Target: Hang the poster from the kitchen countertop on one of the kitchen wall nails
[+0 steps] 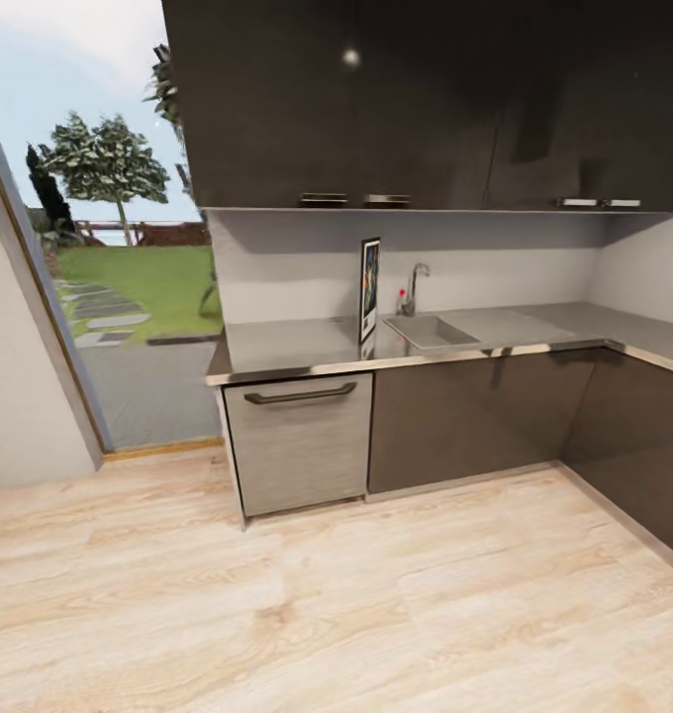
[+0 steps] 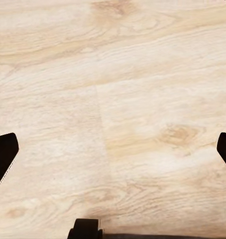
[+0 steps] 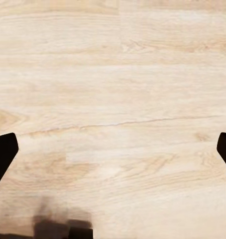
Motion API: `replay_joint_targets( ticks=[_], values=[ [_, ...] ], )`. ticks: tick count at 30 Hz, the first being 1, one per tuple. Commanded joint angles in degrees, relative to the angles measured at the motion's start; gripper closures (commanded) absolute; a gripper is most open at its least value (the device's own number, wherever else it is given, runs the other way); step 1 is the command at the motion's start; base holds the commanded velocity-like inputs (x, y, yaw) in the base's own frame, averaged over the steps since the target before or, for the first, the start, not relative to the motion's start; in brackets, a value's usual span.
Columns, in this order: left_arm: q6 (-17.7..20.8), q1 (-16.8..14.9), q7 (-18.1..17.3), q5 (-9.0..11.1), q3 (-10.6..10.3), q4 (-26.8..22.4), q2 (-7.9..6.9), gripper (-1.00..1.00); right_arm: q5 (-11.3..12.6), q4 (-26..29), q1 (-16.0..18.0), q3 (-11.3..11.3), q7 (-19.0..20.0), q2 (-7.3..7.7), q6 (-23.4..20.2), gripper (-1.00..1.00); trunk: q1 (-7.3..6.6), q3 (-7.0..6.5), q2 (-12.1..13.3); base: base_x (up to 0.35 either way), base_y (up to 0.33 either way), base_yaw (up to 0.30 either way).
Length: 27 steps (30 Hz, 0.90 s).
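The poster [image 1: 369, 288] stood upright on the kitchen countertop [image 1: 297, 347], its long axis vertical, turned nearly edge-on to the head camera so that only a narrow strip of the colourful face showed. It seemed to lean back toward the grey backsplash [image 1: 287, 262], though whether it touched the wall could not be told. Just to its right lay the sink [image 1: 431, 331] with the tap [image 1: 414, 287] at its far edge, and a small red-topped bottle [image 1: 402, 298] stood between poster and tap. Below the worktop, to the left of the poster, sat a steel-fronted dishwasher [image 1: 299, 443]; dark glossy cabinets ran on to the right and round the corner, with dark upper cabinets [image 1: 426, 99] overhead. No wall nail could be made out.

The robot was well apart from the counter, with a broad stretch of pale wood floor [image 1: 327, 594] between. The poster lay ahead and slightly right of centre, so by my judgement the right arm would be the nearer once the base closed in, though the margin was small.

The left gripper [image 2: 113, 149] was released, its dark fingertips [image 2: 3, 154] spread wide over bare floorboards and holding nothing. The right gripper [image 3: 113, 149] was likewise spread, fingertips [image 3: 3, 152] far apart above the planks, empty
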State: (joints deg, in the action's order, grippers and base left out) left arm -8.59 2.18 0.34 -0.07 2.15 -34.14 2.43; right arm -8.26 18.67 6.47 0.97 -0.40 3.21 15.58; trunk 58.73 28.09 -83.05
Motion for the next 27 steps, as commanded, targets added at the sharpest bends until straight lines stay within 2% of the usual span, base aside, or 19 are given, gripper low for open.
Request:
replay_joint_targets(
  ticks=[1, 9, 12, 13, 17, 18, 20, 22, 23, 26, 27],
  values=[
    [-0.1, 0.0, 0.0, 0.0, 0.1, -0.1, 0.04, -1.0, -0.3, 0.0, 0.0, 0.1, 0.0, 0.03, 0.2, -1.0, 0.0, 0.04, 0.0, 0.001, 0.233, 0.071],
    [-0.1, 0.0, 0.1, 0.0, 0.1, -0.1, 0.04, -1.0, -0.2, 0.0, 0.0, 0.2, 0.0, -0.03, 0.2, -1.0, 0.0, 0.04, 0.0, 0.02, 0.224, 0.011],
    [-0.1, 0.0, -0.1, 0.1, 2.6, -0.2, -0.59, -1.0, -0.2, 2.9, 0.2, 0.3, 0.1, -1.0, 0.2, -1.0, 0.0, 0.04, 0.0, 0.012, 0.035, 0.0],
    [-0.2, 0.0, -0.2, 0.2, 4.7, -0.3, -0.99, -1.0, -0.2, 5.3, 0.2, 0.3, 0.1, -1.66, 0.2, -1.0, 0.0, 0.04, 0.0, 0.006, 0.018, 0.0],
    [-0.2, 0.0, -1.4, 0.3, 9.2, -0.3, -1.42, -1.0, -0.1, 10.3, 0.3, 0.3, 0.1, -2.81, 0.1, -1.0, 0.0, 0.04, 0.0, 0.004, 0.01, 0.0],
    [-0.2, 0.0, -3.8, 0.3, 11.9, -0.3, -1.6, -1.0, 0.0, 16.3, 0.5, 0.3, 0.0, -3.97, -0.2, -1.0, 0.0, 0.04, 0.0, 0.001, 0.003, 0.0],
    [-0.1, 0.0, -5.0, 0.3, 12.9, -0.3, -1.66, -1.0, 0.0, 21.9, 0.7, 0.3, -0.1, -5.04, -0.9, -1.0, 0.0, 0.04, 0.0, 0.001, 0.002, 0.0],
    [-0.1, 0.0, -5.7, 0.3, 13.4, -0.2, -1.7, -1.0, 0.0, 30.2, 0.9, 0.3, -0.7, -6.25, -4.8, -1.0, 0.0, 0.04, 0.0, 0.0, 0.0, 0.0],
    [-0.1, 0.0, -6.1, 0.3, 13.7, -0.2, -1.72, -1.0, 0.1, 40.0, 3.1, 0.5, -4.2, -7.29, -14.9, -1.0, 0.0, 0.04, 0.0, 0.0, 0.0, 0.0],
    [-0.1, 0.0, -6.2, 0.3, 13.8, -0.1, -1.72, -1.0, 0.2, 43.9, 7.0, 0.6, -6.9, -8.17, -21.1, -1.0, 0.0, 0.04, 0.0, 0.0, 0.0, 0.0],
    [-0.1, 0.0, -6.2, 0.3, 13.8, -0.1, -1.72, -1.0, 0.2, 44.7, 9.5, 0.6, -7.9, -8.44, -23.2, -1.0, 0.0, 0.04, 0.0, 0.022, 0.0, 0.0]
  ],
)
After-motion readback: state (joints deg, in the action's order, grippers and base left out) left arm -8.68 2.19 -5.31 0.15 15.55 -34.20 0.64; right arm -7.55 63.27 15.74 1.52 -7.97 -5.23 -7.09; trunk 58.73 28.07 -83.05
